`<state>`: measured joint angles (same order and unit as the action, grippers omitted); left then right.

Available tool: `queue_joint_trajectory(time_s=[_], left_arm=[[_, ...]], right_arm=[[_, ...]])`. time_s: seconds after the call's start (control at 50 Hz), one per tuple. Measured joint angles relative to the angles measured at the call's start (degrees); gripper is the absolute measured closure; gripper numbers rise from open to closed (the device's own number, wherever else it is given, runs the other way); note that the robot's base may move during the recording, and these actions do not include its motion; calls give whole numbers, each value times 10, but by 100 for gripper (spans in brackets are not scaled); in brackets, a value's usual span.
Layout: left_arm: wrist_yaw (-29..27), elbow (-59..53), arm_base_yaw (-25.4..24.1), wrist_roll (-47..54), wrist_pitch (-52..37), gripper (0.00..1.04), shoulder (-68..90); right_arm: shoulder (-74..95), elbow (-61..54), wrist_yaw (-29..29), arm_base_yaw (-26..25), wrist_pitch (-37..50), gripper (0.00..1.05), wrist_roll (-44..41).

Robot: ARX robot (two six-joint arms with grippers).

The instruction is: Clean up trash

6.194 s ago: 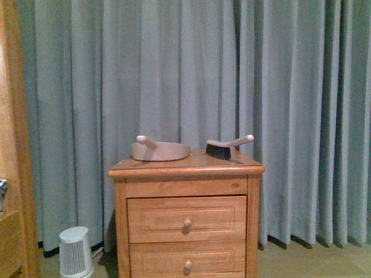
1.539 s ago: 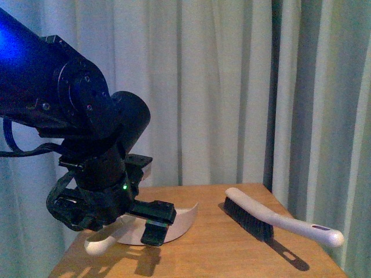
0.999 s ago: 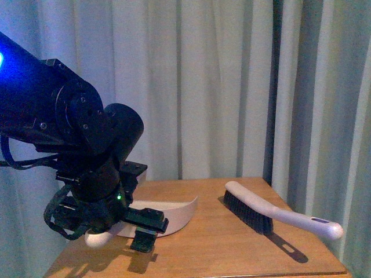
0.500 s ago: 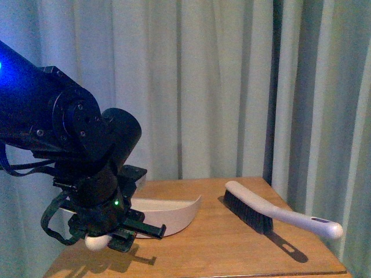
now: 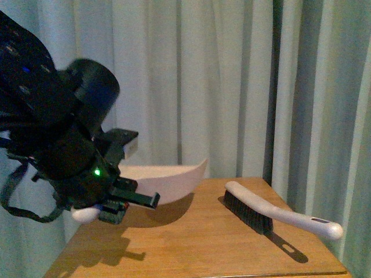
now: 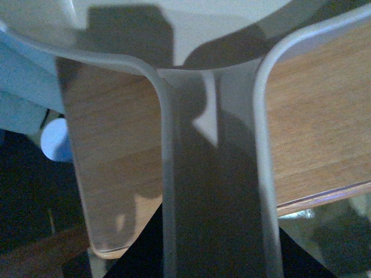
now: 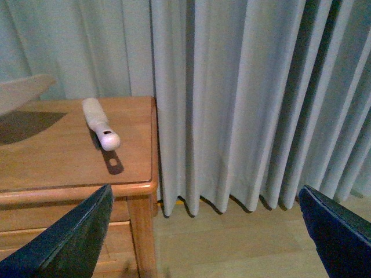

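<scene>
No trash shows in any view. My left gripper (image 5: 110, 207) is shut on the handle of a pale dustpan (image 5: 168, 179), which hangs lifted above the wooden cabinet top (image 5: 191, 249), casting a shadow on it. In the left wrist view the dustpan's handle (image 6: 214, 174) fills the picture, with the wood below it. A white hand brush (image 5: 272, 213) with dark bristles lies on the cabinet's right side; its handle end (image 7: 101, 127) shows in the right wrist view. My right gripper (image 7: 203, 231) is open, over the floor beside the cabinet, with nothing between its fingers (image 7: 69, 237).
Grey-green curtains (image 5: 243, 87) hang close behind and to the right of the cabinet. The cabinet's right edge (image 7: 152, 185) drops to a light wooden floor (image 7: 232, 249). A drawer front (image 7: 58, 255) shows below the top.
My left arm reached the cabinet, shut on the dustpan's handle and has lifted the dustpan off the top, raising it. The brush has not moved.
</scene>
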<state>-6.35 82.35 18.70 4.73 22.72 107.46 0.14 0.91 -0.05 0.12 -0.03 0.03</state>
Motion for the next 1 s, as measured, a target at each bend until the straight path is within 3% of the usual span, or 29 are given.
queue_joint_trajectory(time_s=[0.44, 0.819, 0.999], left_arm=[[-78, -263, -50, 93, -177, 81, -289], [10, -494, -168, 59, -207, 81, -577], [54, -555, -197, 55, -220, 81, -697]], right_arm=[[0, 0, 0, 0, 0, 8, 0], [0, 0, 0, 0, 0, 8, 0], [0, 0, 0, 0, 0, 8, 0]])
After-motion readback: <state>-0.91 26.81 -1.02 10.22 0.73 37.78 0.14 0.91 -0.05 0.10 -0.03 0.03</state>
